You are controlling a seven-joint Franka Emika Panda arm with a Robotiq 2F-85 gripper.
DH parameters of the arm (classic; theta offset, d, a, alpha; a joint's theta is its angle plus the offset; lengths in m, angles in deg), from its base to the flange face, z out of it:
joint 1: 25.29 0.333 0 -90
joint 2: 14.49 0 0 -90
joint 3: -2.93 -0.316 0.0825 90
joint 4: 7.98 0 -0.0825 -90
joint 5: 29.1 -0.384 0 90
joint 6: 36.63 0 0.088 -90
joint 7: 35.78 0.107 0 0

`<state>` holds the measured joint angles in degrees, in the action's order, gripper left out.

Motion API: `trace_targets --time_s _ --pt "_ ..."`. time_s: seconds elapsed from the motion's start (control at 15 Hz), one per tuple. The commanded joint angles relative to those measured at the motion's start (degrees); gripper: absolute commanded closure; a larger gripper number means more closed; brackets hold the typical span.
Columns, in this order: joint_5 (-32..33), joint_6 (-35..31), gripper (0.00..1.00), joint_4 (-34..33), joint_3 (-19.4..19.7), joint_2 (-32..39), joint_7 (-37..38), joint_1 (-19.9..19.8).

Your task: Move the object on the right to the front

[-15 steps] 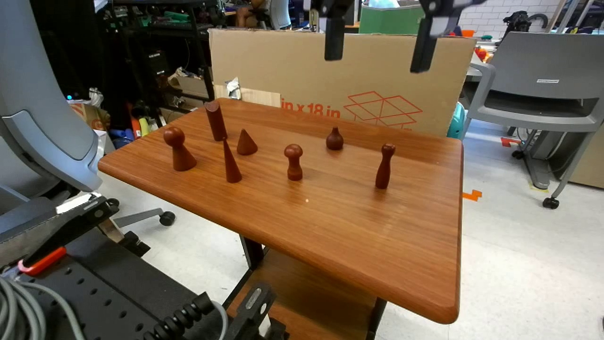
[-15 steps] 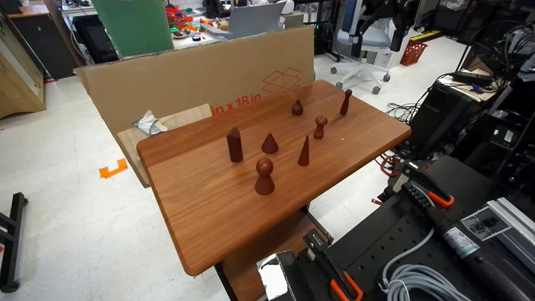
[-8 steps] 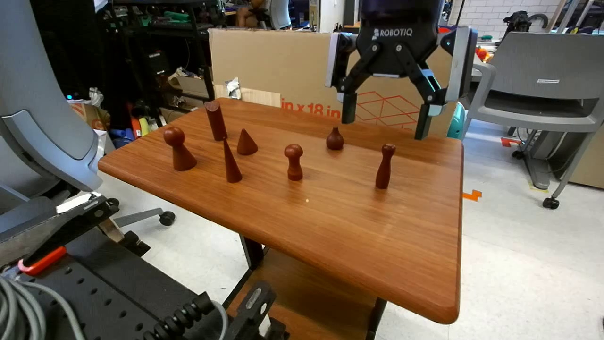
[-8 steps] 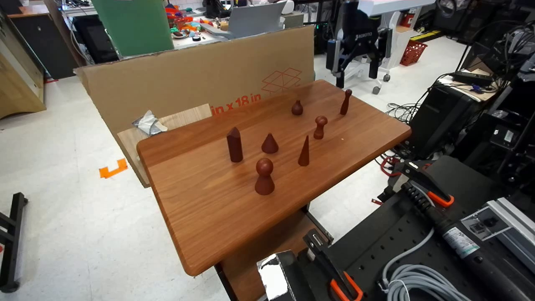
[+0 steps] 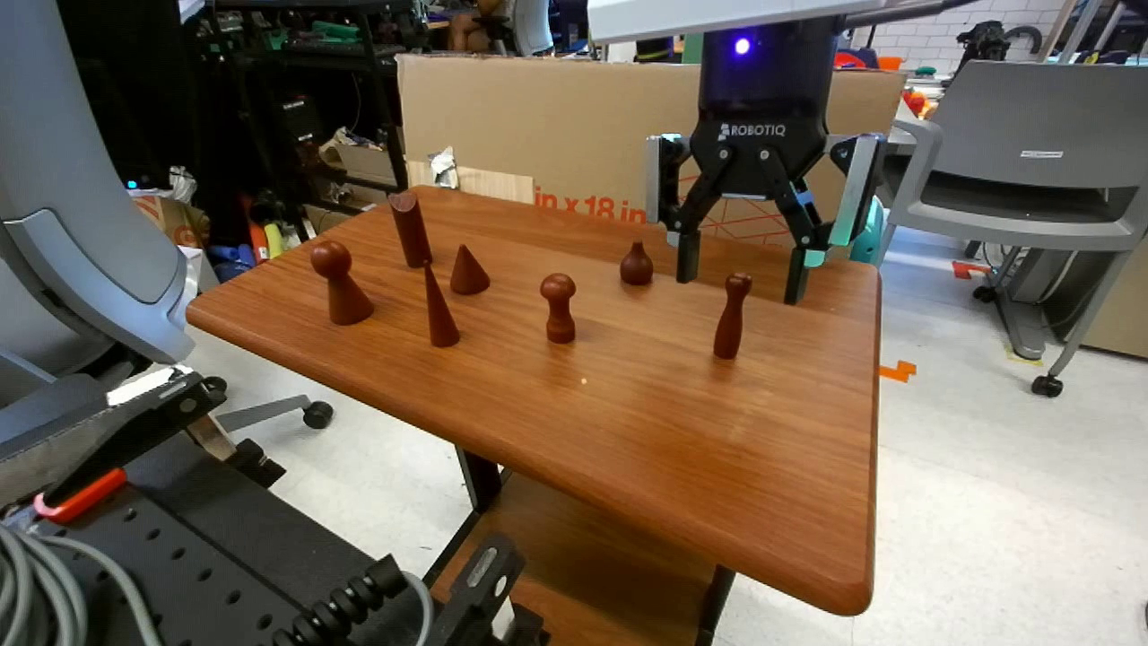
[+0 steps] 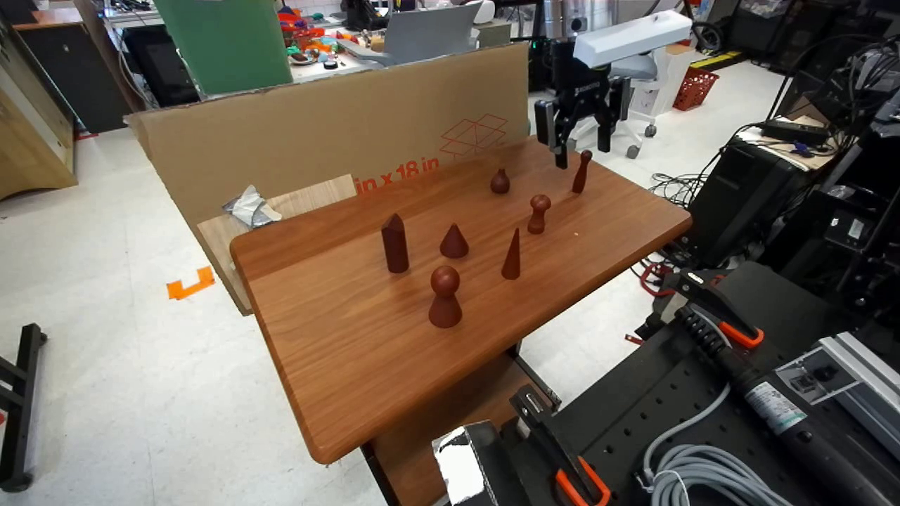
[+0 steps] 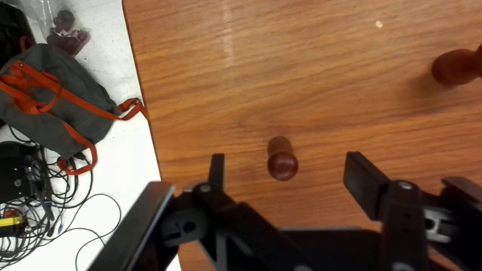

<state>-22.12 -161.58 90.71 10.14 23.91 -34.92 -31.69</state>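
Observation:
The object, a slim reddish-brown wooden peg [image 5: 731, 318], stands upright at the right of the wooden table in an exterior view. It also shows in an exterior view [image 6: 581, 173] near the table's far end. In the wrist view the peg [image 7: 281, 162] is seen from above, between the two fingers with space on both sides. My gripper [image 5: 742, 271] is open and empty, its fingertips above the table around the height of the peg's top, apparently a little behind it. It also shows in an exterior view [image 6: 582, 151] and in the wrist view [image 7: 287, 167]. Nothing touches the peg.
A ball-headed piece [image 5: 560, 312] and a squat rounded piece [image 5: 636, 267] stand nearest the peg. Farther off are a thin cone [image 5: 440, 316], a short cone [image 5: 468, 273], a cylinder [image 5: 411, 231] and a ball-topped cone [image 5: 345, 292]. A cardboard sheet [image 5: 538, 117] stands behind the table [image 5: 717, 458].
My gripper has come down from high above the table's far side to the peg's level, moving closer to the peg. It has stayed open. The pieces on the table have not moved.

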Motion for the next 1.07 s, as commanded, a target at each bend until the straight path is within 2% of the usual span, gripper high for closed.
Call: trace_targets --time_s 0.0,0.33,0.47,0.6,1.0 --pt "1.5 3.1 0.49 -3.7 0.5 2.0 -0.8 0.4" --pt "0.9 5.9 0.88 -4.2 0.1 2.1 -0.3 0.3" --pt "0.3 7.7 0.99 -4.8 0.0 2.4 -0.1 0.0" --pt "-0.1 9.6 0.95 -5.1 -0.1 2.3 -0.2 -0.3" --pt "0.2 11.4 0.95 -0.6 0.5 0.3 0.4 -1.0"
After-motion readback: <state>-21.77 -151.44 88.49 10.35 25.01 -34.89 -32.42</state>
